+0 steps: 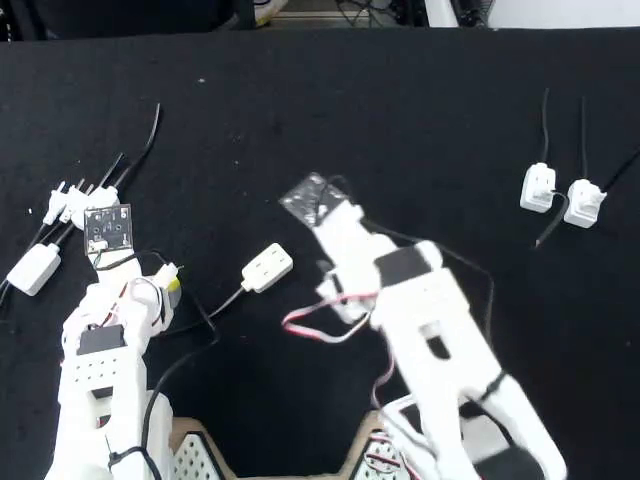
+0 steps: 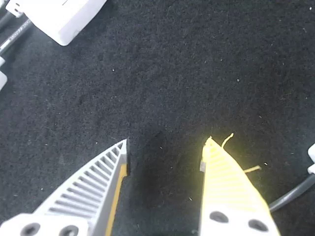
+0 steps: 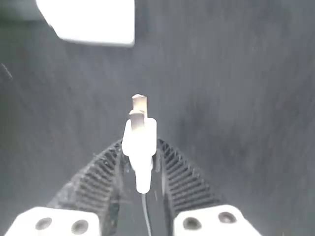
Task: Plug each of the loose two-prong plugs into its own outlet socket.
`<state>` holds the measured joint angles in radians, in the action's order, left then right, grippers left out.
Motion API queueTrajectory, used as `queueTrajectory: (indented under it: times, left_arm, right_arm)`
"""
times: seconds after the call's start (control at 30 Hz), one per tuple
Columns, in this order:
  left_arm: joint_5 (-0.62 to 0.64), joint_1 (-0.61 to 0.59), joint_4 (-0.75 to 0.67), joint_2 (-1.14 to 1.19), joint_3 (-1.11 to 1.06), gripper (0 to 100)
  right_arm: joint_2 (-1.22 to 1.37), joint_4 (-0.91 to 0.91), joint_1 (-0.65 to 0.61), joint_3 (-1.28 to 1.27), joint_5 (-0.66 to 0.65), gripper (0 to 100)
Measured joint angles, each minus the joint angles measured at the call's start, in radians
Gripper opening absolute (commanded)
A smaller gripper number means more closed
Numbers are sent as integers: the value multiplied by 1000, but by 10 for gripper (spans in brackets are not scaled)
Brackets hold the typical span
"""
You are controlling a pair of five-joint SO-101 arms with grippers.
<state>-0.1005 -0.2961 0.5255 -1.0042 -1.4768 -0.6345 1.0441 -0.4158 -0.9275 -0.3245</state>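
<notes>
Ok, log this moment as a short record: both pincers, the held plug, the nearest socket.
left pincer: open, empty, above the table
right pincer: shut on two-prong plug, prongs pointing away from the pincer
nearest socket: white, corded, lying mid-table, no plug in it
loose plugs: clustered at the table's left side

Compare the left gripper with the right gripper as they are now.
The left gripper is open; the right gripper is shut. The left gripper holds nothing, while the right gripper grips a white plug, its two prongs pointing out past the fingertips. Both hang over the black table.
</notes>
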Motion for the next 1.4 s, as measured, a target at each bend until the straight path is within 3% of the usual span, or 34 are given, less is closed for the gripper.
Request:
queueTrajectory:
  times: [0.13,0.33,0.63,0.9,1.13,1.4]
  left_arm:
    - [0,0,0,0,0,242]
    - [0,0,0,0,0,244]
    - [0,2,-31,0,15,243]
    - [0,199,-31,0,132,242]
    - [71,279,-44,0,158,242]
    - [89,345,-166,0,180,242]
  right_arm:
    - [-26,-244,-95,-118,89,11]
    - [-29,-491,-112,-253,210,12]
    - [-29,-517,-120,-288,247,11]
    - [-29,-522,-120,-288,247,11]
    - [-29,-523,-196,-288,247,11]
    - [-29,-657,-213,-364,247,11]
